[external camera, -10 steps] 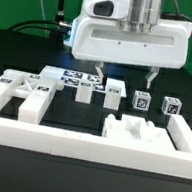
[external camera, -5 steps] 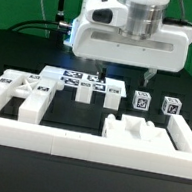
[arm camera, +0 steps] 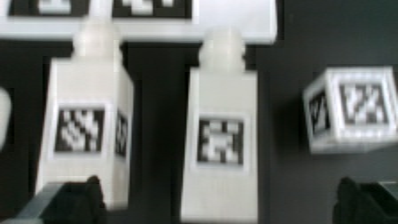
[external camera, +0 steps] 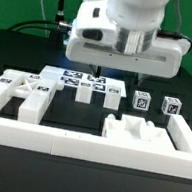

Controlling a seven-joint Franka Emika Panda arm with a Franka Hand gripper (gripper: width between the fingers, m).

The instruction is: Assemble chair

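Gripper (arm camera: pixel 217 198) spread wide, nothing held. Since a second ago it has moved level a little and turned at the wrist. One chair leg (arm camera: pixel 221 125) lies between the fingertips, the second leg (arm camera: pixel 89 110) just beside, the cube block (arm camera: pixel 356 108) near. We judge it lined up for a leg grasp — parts all loose, assembly barely begun.

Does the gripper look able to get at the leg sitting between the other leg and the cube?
Probably yes: the open gripper hangs above that leg, nothing covers it, and the other leg and cube sit apart from it.
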